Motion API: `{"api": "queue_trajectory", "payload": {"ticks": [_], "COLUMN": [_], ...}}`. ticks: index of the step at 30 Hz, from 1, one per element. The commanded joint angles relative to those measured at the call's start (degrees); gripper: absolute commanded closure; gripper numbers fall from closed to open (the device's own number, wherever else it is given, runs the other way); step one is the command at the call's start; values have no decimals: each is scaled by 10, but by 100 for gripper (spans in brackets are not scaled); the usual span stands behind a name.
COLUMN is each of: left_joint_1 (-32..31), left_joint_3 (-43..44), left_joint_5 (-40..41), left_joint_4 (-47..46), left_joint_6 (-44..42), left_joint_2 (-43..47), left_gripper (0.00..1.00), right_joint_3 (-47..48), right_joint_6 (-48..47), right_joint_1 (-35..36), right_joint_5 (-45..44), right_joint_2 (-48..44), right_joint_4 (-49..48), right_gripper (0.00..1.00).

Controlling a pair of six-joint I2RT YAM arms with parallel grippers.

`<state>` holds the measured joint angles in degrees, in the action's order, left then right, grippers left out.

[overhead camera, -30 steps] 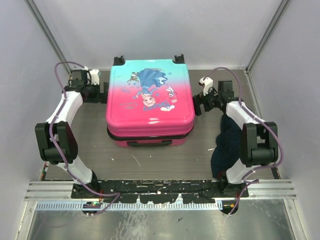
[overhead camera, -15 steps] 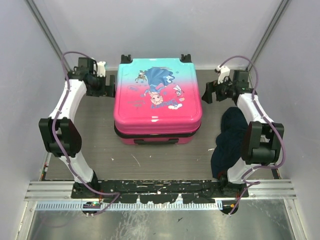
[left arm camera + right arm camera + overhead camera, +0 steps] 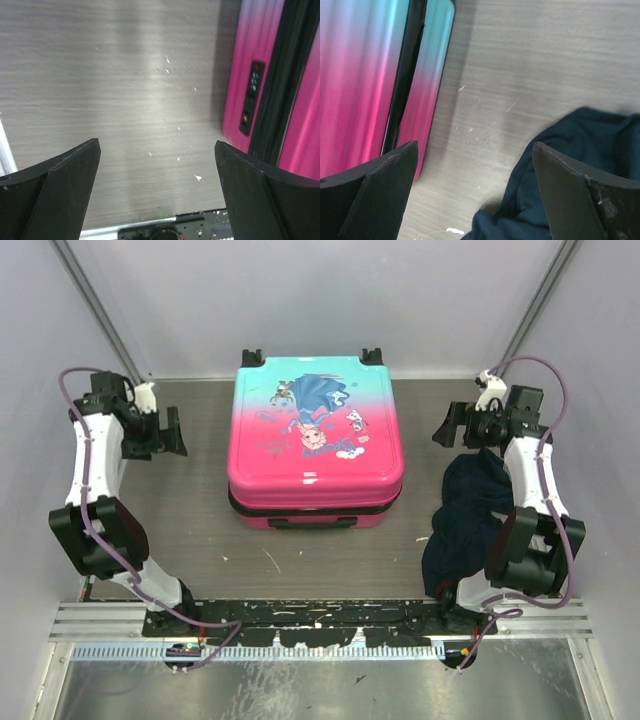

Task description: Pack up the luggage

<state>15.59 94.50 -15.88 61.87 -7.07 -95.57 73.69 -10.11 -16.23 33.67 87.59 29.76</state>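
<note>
Legible text: none. Luggage (image 3: pixel 300 475): the lid print (image 3: pixel 312 418) of a cartoon figure has a patch of pale script beside it on the pink part, too small to read in the top view. Lock panel (image 3: pixel 251 98) on the pink side, left wrist view: small white marks and two red dots, blurred, with no digit or letter to be made out.

Top camera looks down from behind; both wrist cameras, close above the table (image 3: pixel 125 100), share the luggage (image 3: pixel 315 430).
</note>
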Motion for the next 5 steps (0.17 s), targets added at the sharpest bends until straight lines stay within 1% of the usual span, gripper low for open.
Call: {"api": "queue_trajectory", "payload": {"ticks": [1, 5], "left_joint_1": [-11, -13], "left_joint_3": [-69, -90], "left_joint_5": [-20, -17], "left_joint_4": [-30, -41], "left_joint_6": [-10, -12], "left_joint_2": [88, 110], "left_gripper": [2, 2], "right_joint_3": [-49, -61], "right_joint_6": [22, 15], "right_joint_1": [4, 4], "right_joint_5": [-3, -10], "right_joint_2": [-66, -83], "right_joint_4": [12, 17], "right_gripper": [0, 0]}}
